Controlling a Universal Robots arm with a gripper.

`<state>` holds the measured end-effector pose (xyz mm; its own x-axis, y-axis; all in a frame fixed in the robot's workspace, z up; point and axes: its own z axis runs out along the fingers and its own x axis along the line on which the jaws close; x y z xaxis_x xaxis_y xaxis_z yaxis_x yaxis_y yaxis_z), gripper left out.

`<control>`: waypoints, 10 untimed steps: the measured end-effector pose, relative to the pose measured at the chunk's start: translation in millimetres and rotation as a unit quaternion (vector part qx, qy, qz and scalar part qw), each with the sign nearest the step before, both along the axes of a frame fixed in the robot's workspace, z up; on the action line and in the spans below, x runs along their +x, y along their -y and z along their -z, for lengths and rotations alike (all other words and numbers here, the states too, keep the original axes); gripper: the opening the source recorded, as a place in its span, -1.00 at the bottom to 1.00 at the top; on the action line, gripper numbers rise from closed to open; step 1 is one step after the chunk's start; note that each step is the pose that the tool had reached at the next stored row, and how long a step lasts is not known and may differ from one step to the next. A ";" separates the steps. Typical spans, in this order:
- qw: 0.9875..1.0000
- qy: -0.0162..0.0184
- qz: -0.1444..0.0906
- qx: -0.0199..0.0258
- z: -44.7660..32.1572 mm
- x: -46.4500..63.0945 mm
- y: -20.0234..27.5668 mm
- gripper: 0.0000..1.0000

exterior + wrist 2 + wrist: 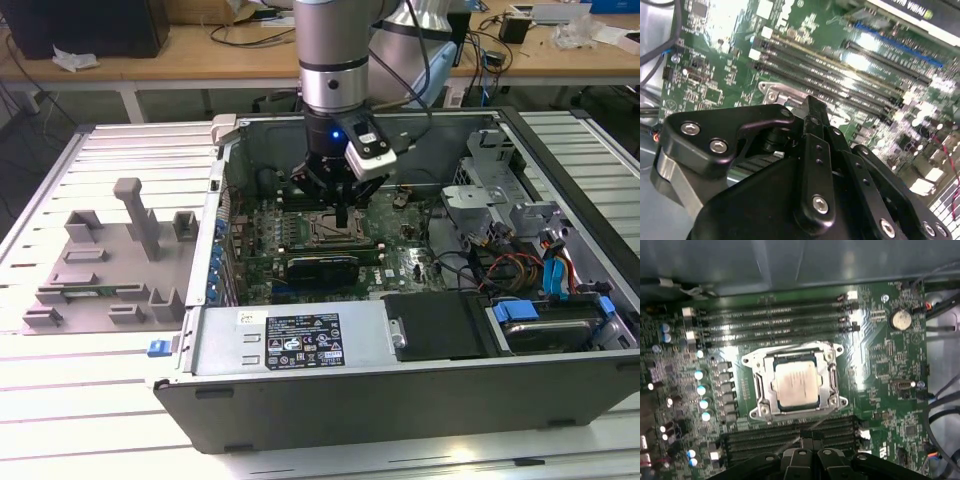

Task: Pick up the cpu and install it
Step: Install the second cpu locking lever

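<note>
Hanging over the open case (400,340), the gripper (342,212) sits low above the socket (330,228) on the green board (400,262). Its black fingers (807,456) look drawn close together with nothing between them, tips just short of the socket's frame in the first wrist view.

The cpu (796,384) lies flat inside the socket (795,382), silver top up, squarely seated between the frame's metal sides. Rows of memory slots (775,320) run along one side of the socket and more slots (790,432) along the other, nearest the fingers. A coin cell (900,318) sits on the board beyond the socket's corner.

In the second wrist view the gripper's black body (790,190) blocks the socket, with slots (840,75) showing past it.

Beside the case, on the exterior view's left, a grey fixture tray (110,260) rests on the slatted table (60,400).
</note>
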<state>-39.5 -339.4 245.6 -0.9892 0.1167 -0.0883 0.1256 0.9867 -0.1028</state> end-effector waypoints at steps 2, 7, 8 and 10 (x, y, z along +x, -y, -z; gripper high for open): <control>1.000 0.000 0.000 0.002 0.6 0.0 4.9 -0.79; 1.000 0.000 -0.001 0.032 3.6 -1.6 15.4 -0.79; 0.999 0.000 -0.002 0.036 4.0 -2.2 15.8 -0.79; 0.999 0.000 -0.004 0.039 6.1 -3.9 16.0 -0.79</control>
<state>-43.4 -355.4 239.5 -0.9901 0.1161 -0.0790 0.1184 0.9927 -0.0248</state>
